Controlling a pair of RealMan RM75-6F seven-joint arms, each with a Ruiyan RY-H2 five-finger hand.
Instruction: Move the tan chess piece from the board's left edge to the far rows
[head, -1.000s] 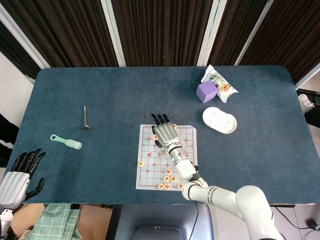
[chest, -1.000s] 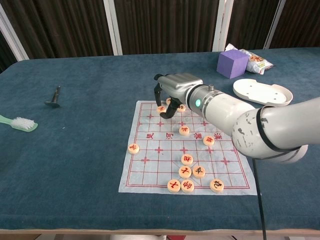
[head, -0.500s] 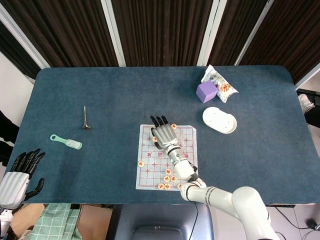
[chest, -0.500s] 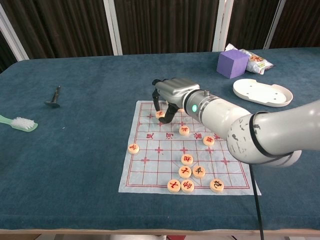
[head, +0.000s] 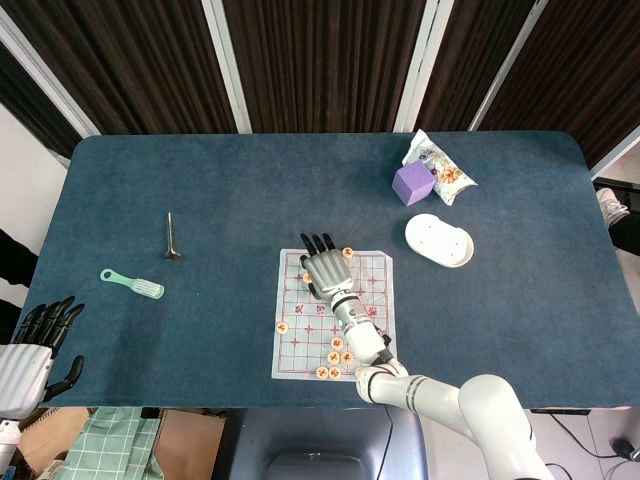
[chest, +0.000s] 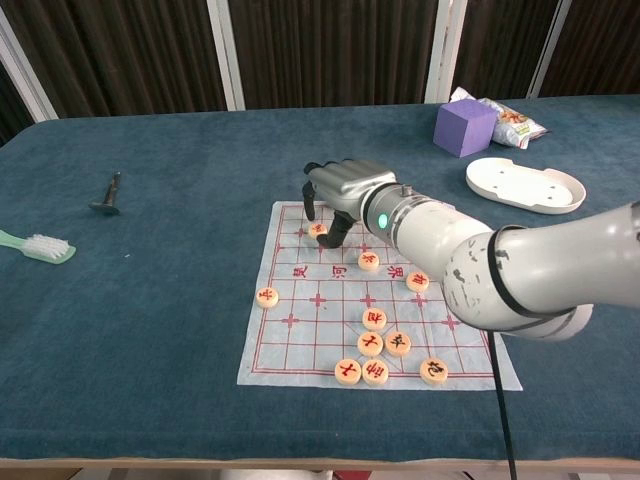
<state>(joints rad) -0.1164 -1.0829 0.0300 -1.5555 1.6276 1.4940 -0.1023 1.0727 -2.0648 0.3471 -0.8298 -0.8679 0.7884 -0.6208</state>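
A tan chess piece (chest: 267, 296) lies at the left edge of the paper board (chest: 300, 330), also seen in the head view as the tan piece (head: 282, 327) on the board (head: 300, 350). My right hand (chest: 345, 185) is down on the board's far left rows, well beyond that piece, fingers hanging down and apart. Another tan piece (chest: 319, 229) lies on the board just by its fingertips; nothing looks held. In the head view the right hand (head: 324, 270) covers the far rows. My left hand (head: 30, 355) hangs off the table's near left corner, fingers spread, empty.
Several more tan pieces (chest: 375, 345) cluster on the board's near rows. A purple cube (chest: 465, 127), a snack bag (head: 445, 170) and a white dish (chest: 524, 184) lie far right. A green brush (chest: 35, 246) and a metal tool (chest: 107, 193) lie left.
My right hand has sunk a little onto the board's far rows. The left hand has stayed at the table's corner.
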